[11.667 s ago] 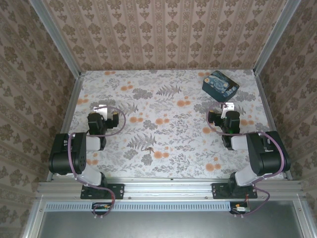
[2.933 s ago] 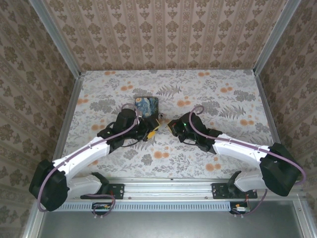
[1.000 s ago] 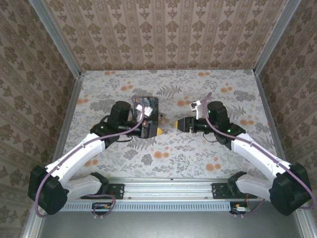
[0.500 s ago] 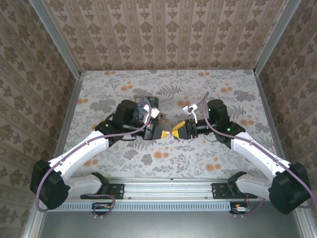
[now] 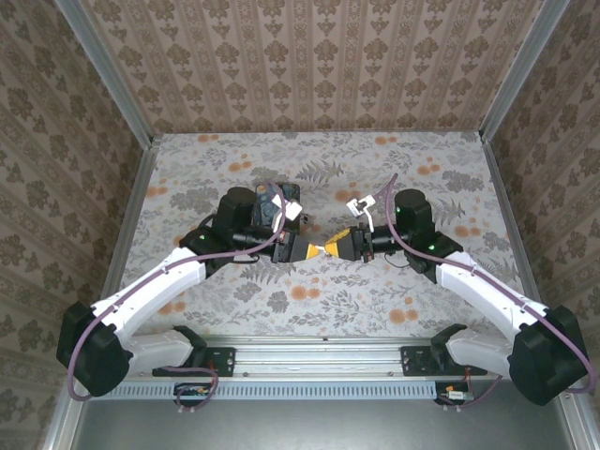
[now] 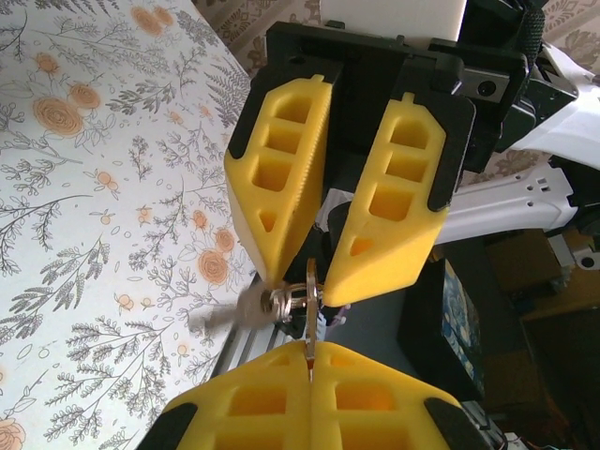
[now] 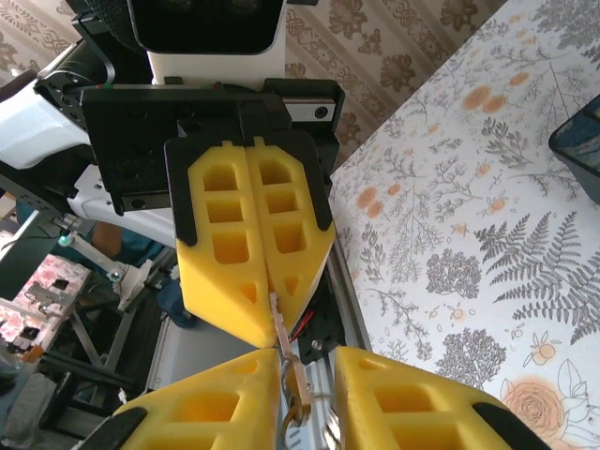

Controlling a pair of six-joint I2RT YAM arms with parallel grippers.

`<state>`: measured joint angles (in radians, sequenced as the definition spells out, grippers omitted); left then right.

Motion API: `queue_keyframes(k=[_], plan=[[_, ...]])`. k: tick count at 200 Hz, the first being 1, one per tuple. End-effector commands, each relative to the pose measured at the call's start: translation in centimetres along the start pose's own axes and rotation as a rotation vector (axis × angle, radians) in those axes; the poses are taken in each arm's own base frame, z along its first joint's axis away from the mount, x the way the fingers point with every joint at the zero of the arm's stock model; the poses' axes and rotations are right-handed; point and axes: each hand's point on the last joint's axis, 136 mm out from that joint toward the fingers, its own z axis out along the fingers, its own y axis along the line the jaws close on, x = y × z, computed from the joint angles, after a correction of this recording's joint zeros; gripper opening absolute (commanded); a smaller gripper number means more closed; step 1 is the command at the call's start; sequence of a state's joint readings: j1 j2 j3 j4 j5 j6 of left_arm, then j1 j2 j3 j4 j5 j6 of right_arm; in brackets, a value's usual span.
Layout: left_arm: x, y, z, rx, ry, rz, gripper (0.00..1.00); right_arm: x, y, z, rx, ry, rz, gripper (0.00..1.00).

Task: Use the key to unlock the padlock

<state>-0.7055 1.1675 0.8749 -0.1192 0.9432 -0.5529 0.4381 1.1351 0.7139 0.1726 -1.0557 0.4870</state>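
Note:
My left gripper [image 5: 315, 251] is shut on the blade of a small silver key [image 6: 310, 281], held above the table's middle. The key juts from its yellow fingertips [image 6: 281, 375] toward the right gripper [image 5: 329, 249], which meets it tip to tip. In the right wrist view the key [image 7: 298, 384] lies between my right gripper's [image 7: 307, 367] fingers. It rests against one pad, and the other pad stands clear of it. A ring with a blurred grey piece [image 6: 223, 315] hangs from the key. The padlock is out of view.
A dark blue swirl-patterned box [image 5: 287, 199] lies on the floral table [image 5: 412, 178] just behind the left wrist. It also appears at the right edge of the right wrist view. Patterned walls close in the table on three sides.
The right gripper has moved left up to the left gripper's tip, and its jaws have narrowed around the key. The left gripper has closed on the key and moved far right and up.

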Motion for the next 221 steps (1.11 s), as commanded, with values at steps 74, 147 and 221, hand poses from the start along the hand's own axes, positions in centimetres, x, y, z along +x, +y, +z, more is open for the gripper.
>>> queue_keyframes(k=[74, 147, 221], plan=[[-0.6, -1.0, -1.1, 0.026, -0.052, 0.046, 0.0, 0.4, 0.7, 0.2, -0.074, 0.027, -0.002, 0.23], [-0.8, -1.2, -1.0, 0.042, -0.057, 0.043, 0.0, 0.2, 0.7, 0.6, -0.074, 0.019, -0.007, 0.19], [-0.8, -0.9, -1.1, 0.033, -0.071, 0.039, 0.0, 0.7, 1.0, 0.8, -0.089, 0.025, -0.023, 0.01]])
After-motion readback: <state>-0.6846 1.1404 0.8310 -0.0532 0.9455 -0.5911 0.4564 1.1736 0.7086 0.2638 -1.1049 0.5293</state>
